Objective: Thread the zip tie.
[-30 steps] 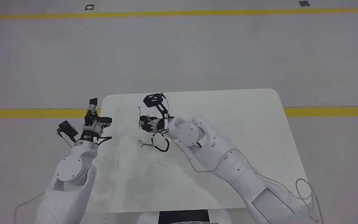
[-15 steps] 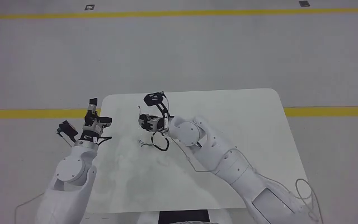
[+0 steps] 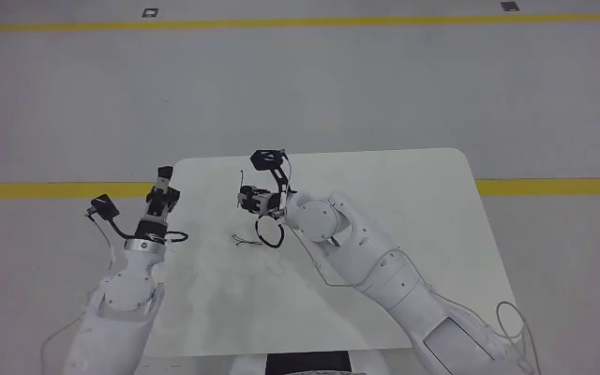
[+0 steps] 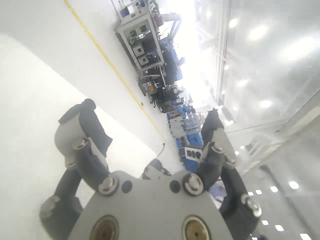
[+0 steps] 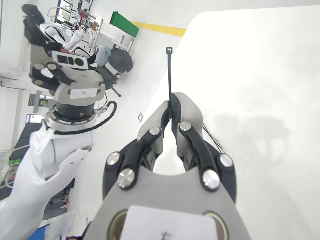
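A black zip tie [image 5: 170, 76] stands upright from my right gripper [image 5: 171, 106], which is shut on its strap; the square head [image 5: 169, 49] is at the free end. From above, the right gripper [image 3: 246, 195] is over the white table [image 3: 394, 206] near its far left part, with the zip tie [image 3: 241, 179] as a thin dark line. My left gripper [image 4: 150, 116] is open with nothing between its fingers. It is held above the table's left edge [image 3: 166, 176], apart from the tie.
The rounded far-left corner of the table [image 5: 197, 18] lies just beyond the tie. A black cable loop [image 3: 270, 234] hangs by the right wrist. The floor around has yellow lines [image 3: 56, 189].
The left gripper has turned and shifted a little to the right. The right gripper has moved slightly away from me, still holding the zip tie.
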